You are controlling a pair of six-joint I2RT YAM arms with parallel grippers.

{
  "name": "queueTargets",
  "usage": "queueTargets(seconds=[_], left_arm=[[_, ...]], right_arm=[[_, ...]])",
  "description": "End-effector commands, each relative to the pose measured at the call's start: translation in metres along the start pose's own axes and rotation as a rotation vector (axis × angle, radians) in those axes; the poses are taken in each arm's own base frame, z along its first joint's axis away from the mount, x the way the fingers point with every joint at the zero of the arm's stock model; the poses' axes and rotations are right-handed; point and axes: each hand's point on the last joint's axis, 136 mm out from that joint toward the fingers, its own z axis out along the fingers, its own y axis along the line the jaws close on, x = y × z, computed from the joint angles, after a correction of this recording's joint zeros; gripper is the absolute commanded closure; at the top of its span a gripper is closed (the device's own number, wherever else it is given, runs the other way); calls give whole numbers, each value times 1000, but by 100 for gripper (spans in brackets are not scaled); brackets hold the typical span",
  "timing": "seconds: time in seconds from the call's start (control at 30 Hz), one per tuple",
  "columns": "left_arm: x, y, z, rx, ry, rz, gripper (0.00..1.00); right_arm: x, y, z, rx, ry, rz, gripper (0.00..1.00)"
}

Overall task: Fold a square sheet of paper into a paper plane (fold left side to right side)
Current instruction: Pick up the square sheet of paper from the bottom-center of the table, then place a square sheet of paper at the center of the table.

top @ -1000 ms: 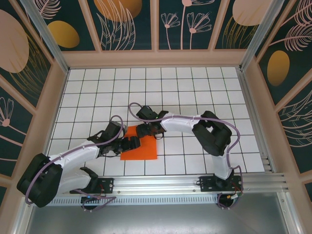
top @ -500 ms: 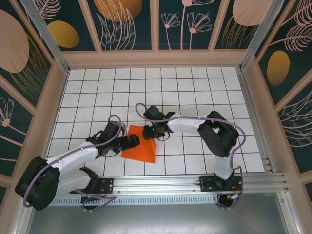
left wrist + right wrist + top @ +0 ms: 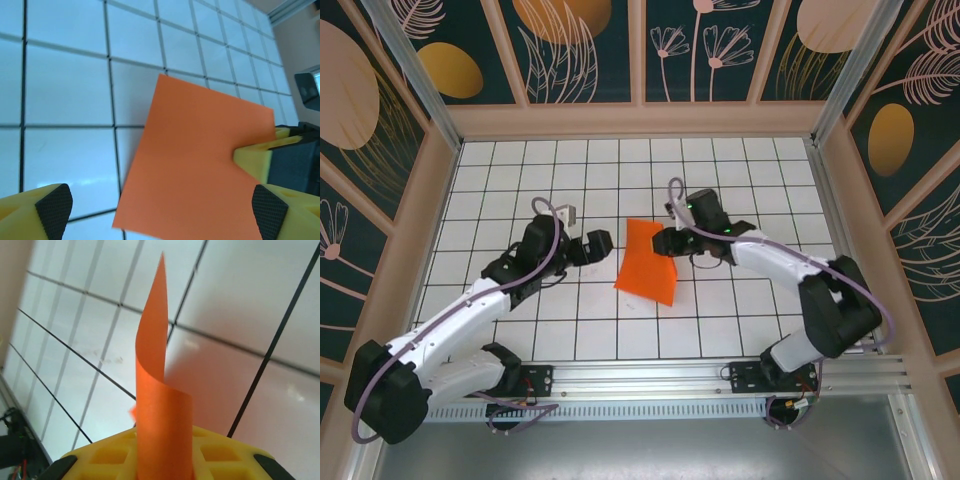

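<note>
The square sheet of paper [image 3: 648, 264] is bright orange and hangs lifted off the white grid floor, slanting down to the left. My right gripper [image 3: 663, 241] is shut on its upper right edge. In the right wrist view the sheet [image 3: 162, 410] curls upward out of the closed yellow jaws [image 3: 164, 471]. My left gripper [image 3: 598, 243] stands open just left of the sheet, apart from it. In the left wrist view the paper [image 3: 195, 170] spreads between my wide black fingertips [image 3: 52, 207], and the right gripper's yellow finger [image 3: 255, 156] pinches its far edge.
The white tiled floor [image 3: 520, 190] is boxed in by patterned walls [image 3: 640, 120] on three sides. An aluminium rail [image 3: 670, 375] with both arm bases runs along the near edge.
The right gripper shut on the paper's edge and carried it up and to the right, off the floor. The left gripper opened wider and drew back upward.
</note>
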Motion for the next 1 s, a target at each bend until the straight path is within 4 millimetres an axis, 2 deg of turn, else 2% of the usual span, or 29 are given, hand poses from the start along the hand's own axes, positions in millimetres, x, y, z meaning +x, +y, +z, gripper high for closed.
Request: queueTargets(seconds=[0.0, 0.13, 0.2, 0.3, 0.4, 0.5, 0.53, 0.6, 0.87, 0.97], left_arm=[[-34, -40, -4, 106, -76, 151, 4], [-51, -83, -10, 263, -104, 264, 4], [-58, -108, -21, 370, -130, 345, 3], [-63, -133, -38, 478, -164, 451, 2], [-65, -146, -45, 529, -170, 515, 1], [-57, -151, -41, 573, -129, 536, 1], [-63, -160, -47, 599, -142, 543, 2], [-62, -168, -52, 643, -139, 550, 1], [-50, -187, -67, 789, -89, 596, 1], [-42, -193, -68, 854, -41, 601, 3]], right_arm=[[-25, 24, -40, -129, -98, -136, 76], [-47, 44, -81, -184, -181, -220, 76], [-55, 62, -102, -226, -213, -285, 76], [-62, 91, -128, -286, -252, -369, 77], [-65, 116, -149, -344, -268, -433, 77], [-67, 138, -170, -384, -283, -489, 80], [-67, 144, -176, -397, -288, -505, 80], [-65, 157, -188, -425, -295, -537, 80], [-53, 185, -216, -518, -298, -619, 80], [-49, 189, -221, -528, -301, -635, 80]])
